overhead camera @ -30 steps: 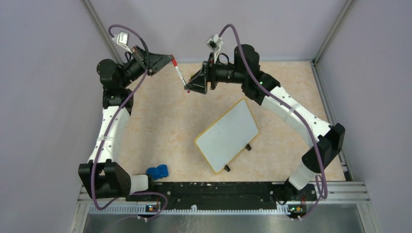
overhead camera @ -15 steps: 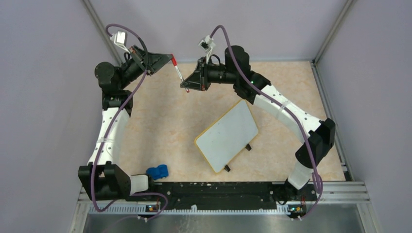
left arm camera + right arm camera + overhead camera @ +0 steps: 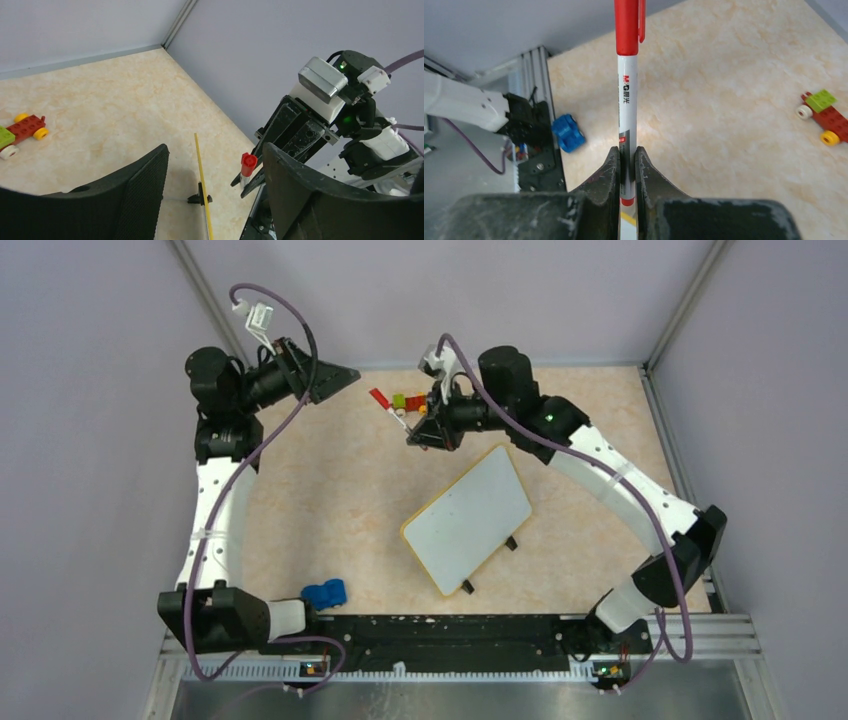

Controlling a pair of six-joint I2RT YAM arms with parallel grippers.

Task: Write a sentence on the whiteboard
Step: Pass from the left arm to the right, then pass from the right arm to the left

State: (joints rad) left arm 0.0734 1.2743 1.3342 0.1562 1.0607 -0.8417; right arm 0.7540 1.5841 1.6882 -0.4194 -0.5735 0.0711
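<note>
The whiteboard (image 3: 468, 520) lies tilted at the middle of the table, its face blank; the sentence is not in view. In the left wrist view the board's yellow rim (image 3: 202, 190) shows edge-on. A red-capped white marker (image 3: 392, 410) hangs in the air behind the board, with my right gripper (image 3: 415, 435) shut on its barrel. In the right wrist view the marker (image 3: 627, 100) sticks straight out between the closed fingers of the right gripper (image 3: 627, 152), cap on. My left gripper (image 3: 352, 373) stands open and empty, off to the marker's left. Its wide jaws (image 3: 215, 150) frame the marker (image 3: 247, 167).
A toy vehicle of red, green and yellow bricks (image 3: 408, 402) sits on the table near the back, under the marker. A blue toy car (image 3: 324, 593) rests by the left arm's base. Grey walls and metal rails enclose the table.
My right gripper shut on the marker, then my left gripper opened and let go. The right arm carried the marker right and lower, uncovering the brick vehicle.
</note>
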